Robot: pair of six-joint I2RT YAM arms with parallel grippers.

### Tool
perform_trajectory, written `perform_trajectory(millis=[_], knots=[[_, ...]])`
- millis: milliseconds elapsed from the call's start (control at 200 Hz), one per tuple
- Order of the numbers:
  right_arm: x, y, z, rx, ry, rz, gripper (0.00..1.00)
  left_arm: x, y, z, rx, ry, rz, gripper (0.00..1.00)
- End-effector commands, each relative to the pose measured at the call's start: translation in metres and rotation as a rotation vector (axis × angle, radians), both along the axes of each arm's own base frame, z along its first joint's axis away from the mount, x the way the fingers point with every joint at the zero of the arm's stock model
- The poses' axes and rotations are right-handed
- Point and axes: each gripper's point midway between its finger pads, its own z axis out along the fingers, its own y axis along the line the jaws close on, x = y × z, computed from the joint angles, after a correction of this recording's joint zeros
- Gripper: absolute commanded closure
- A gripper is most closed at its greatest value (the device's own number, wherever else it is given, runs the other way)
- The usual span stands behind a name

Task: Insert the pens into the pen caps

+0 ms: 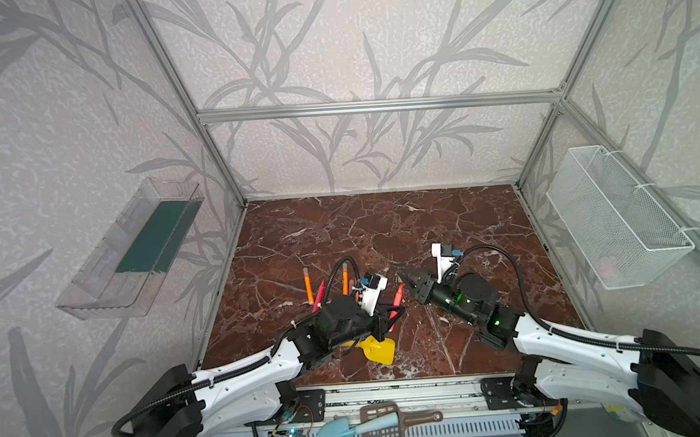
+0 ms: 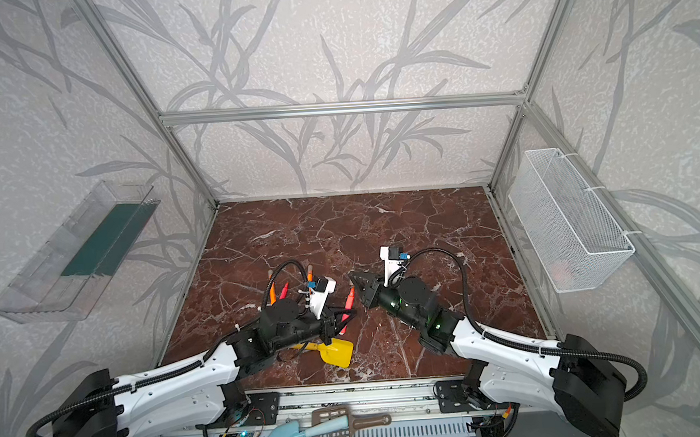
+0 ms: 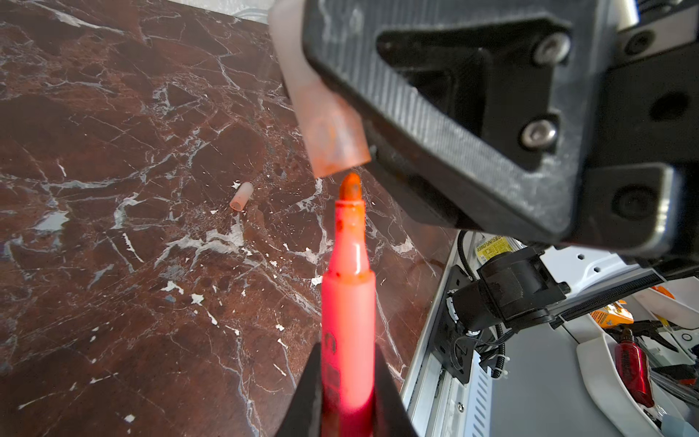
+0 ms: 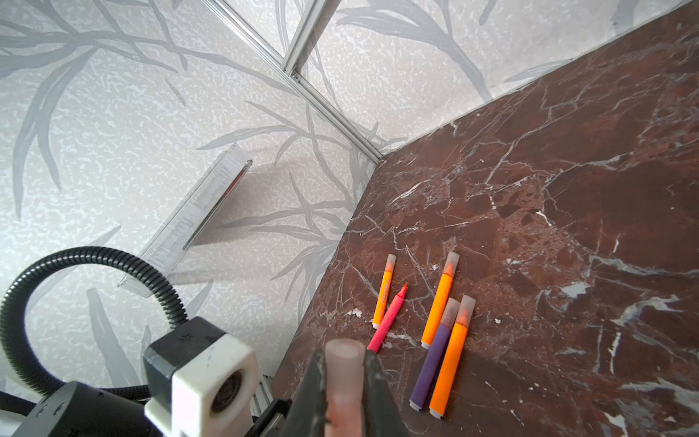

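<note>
My left gripper [image 3: 347,352] [image 1: 393,310] is shut on a red-pink pen [image 3: 348,302] [image 1: 397,297], whose bare tip points up at a pen cap. That translucent pinkish cap [image 3: 333,140] [image 4: 344,374] is clamped in my shut right gripper [image 4: 344,355] [image 1: 402,273]. The tip sits just short of the cap's open mouth. On the table to the left lie three capped orange pens [image 4: 384,291] [image 4: 440,299] [image 4: 452,355], a capped purple pen [image 4: 435,359] and an uncapped red-pink pen [image 4: 387,321]. One loose cap [image 3: 241,196] lies on the marble.
A yellow toy shovel [image 1: 379,349] lies under my left arm. A clear bin [image 1: 133,249] hangs on the left wall and a white mesh basket [image 1: 614,216] on the right wall. A blue scoop [image 1: 340,434] and a brown sifter rest on the front rail.
</note>
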Motion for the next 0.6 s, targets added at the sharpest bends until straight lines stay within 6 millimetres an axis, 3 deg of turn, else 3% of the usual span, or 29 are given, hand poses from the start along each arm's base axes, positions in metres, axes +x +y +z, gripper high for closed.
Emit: perform_trajectory(millis=[0,355,595], knots=[[-0.003,0.001,0.006,0.032,-0.017,0.0,1.0,0.0,0.001,0.009,-0.021,-0.023,0.008,1.0],[-0.01,-0.003,-0.009,0.016,0.004,-0.007,1.0,0.006,0.008,0.015,-0.035,-0.047,0.058,1.0],[-0.023,0.003,-0.013,0.022,0.001,0.032,1.0,0.012,0.002,0.02,-0.059,-0.045,0.067,1.0]])
